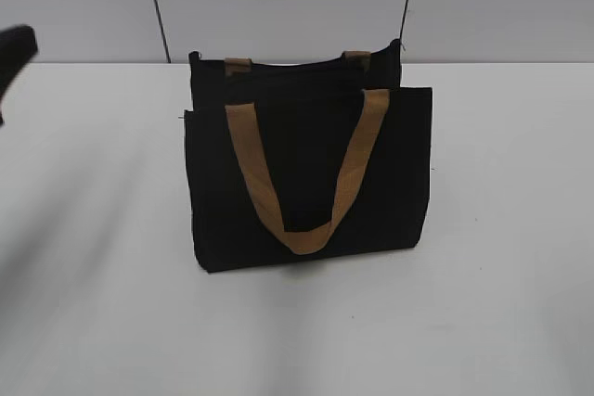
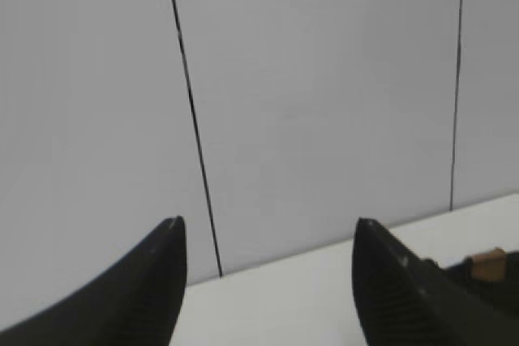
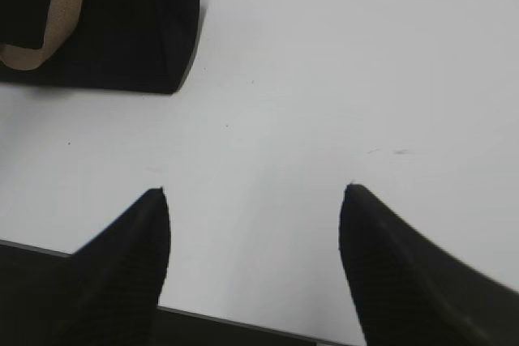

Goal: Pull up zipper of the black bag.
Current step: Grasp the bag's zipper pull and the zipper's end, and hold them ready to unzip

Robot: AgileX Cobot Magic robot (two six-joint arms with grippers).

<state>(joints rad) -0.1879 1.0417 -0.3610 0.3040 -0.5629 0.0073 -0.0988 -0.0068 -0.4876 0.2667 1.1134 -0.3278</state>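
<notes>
In the exterior view the black bag [image 1: 306,173] stands upright on the white table [image 1: 501,303], roughly mid-table and close in front of the panelled wall [image 1: 278,2]. Its mouth faces up, and nothing of what may lie inside can be seen from this slant. The front tan strap [image 1: 302,183] hangs down over the bag's face in a loop; the stubs of the rear strap [image 1: 238,66] show above the back edge. The zipper [image 1: 292,69] is only a dark line along the top edge (its pull is too small to make out). Bare tabletop lies on every side of the bag, widest to its left and right. A blurred dark shape at the far left, well apart from the bag, is part of the left arm [image 1: 14,48].

In the left wrist view the left gripper [image 2: 268,228] is raised against the wall, jaws spread wide with nothing between them. A corner of the bag with a strap stub [image 2: 489,263] peeks in behind the right-hand finger.

In the right wrist view the right gripper [image 3: 255,192] hangs over bare table, jaws also apart and empty. The bag's lower corner [image 3: 122,30] and strap loop sit well apart from it, up at the left.
</notes>
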